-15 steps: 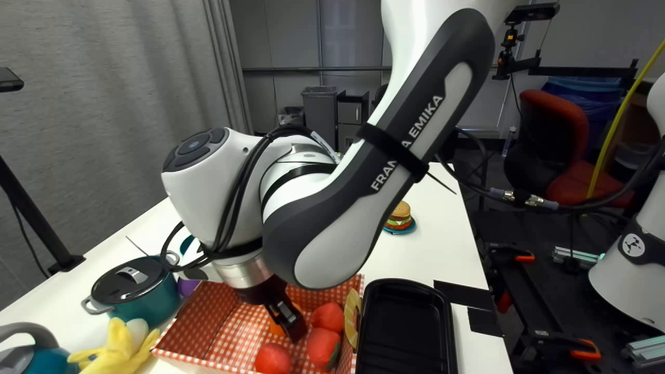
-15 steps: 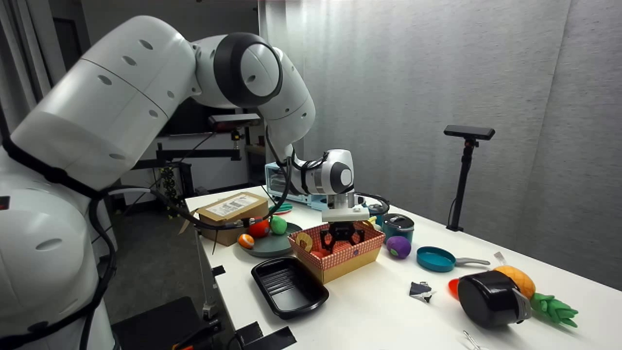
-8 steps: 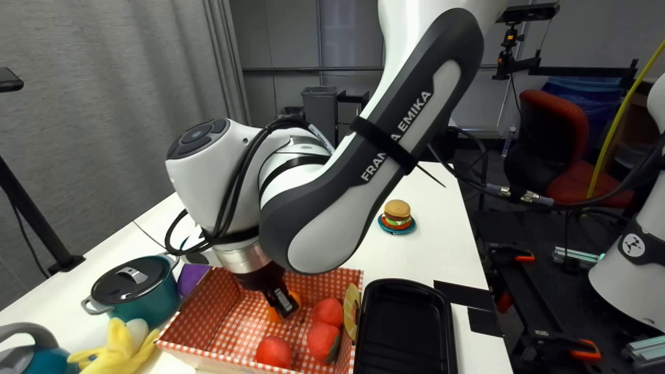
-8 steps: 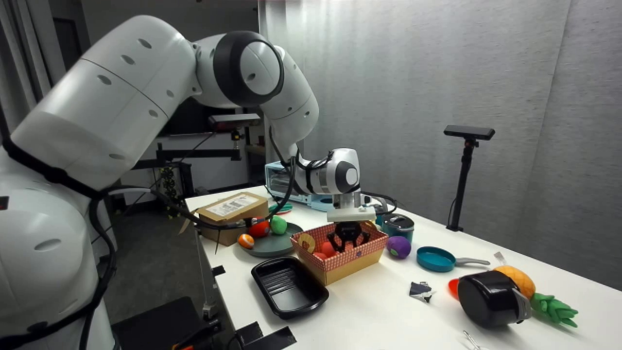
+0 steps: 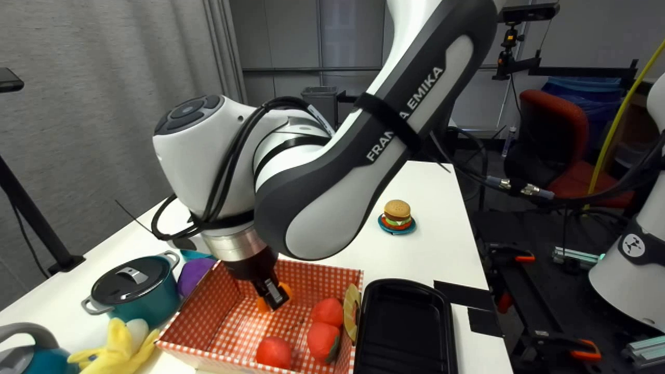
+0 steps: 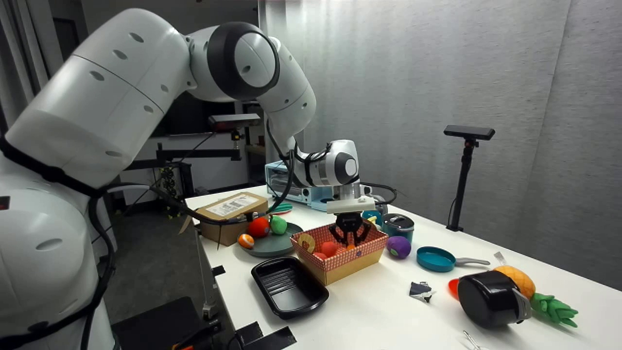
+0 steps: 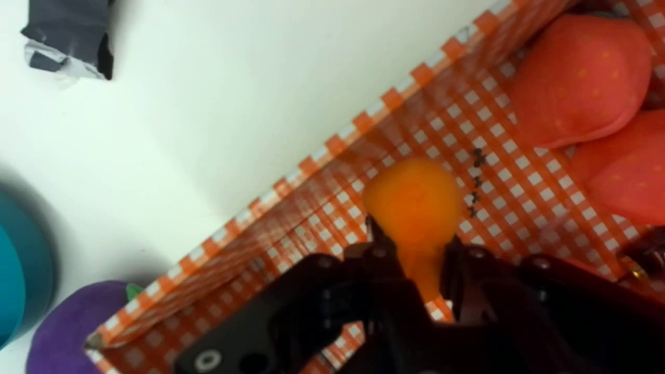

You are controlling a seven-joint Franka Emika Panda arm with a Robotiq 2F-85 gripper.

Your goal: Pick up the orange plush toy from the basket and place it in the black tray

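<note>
My gripper (image 7: 419, 246) is shut on the orange plush toy (image 7: 413, 195), which bulges out past the fingertips in the wrist view. Orange also shows beside the gripper (image 5: 274, 300) in an exterior view, and the toy (image 6: 351, 247) peeks above the near wall in another exterior view. Gripper and toy are within the red-and-white checkered basket (image 5: 231, 332), near one long wall; the toy looks raised off its floor. The black tray (image 5: 408, 327), with nothing in it, sits right beside the basket's short end. It shows in both exterior views (image 6: 277, 279).
Several red plush toys (image 5: 274, 352) share the basket, and a yellow disc (image 5: 352, 314) stands at its tray-side end. Around it are a purple plush (image 6: 398, 247), a lidded teal pot (image 5: 137, 291), a yellow plush (image 5: 114, 350) and a grey plate (image 6: 272, 245) bearing toys.
The gripper's fingers have closed in on the orange plush toy, which was between or beside them before. Gripper and toy have since risen a little inside the basket; the tray has stayed put.
</note>
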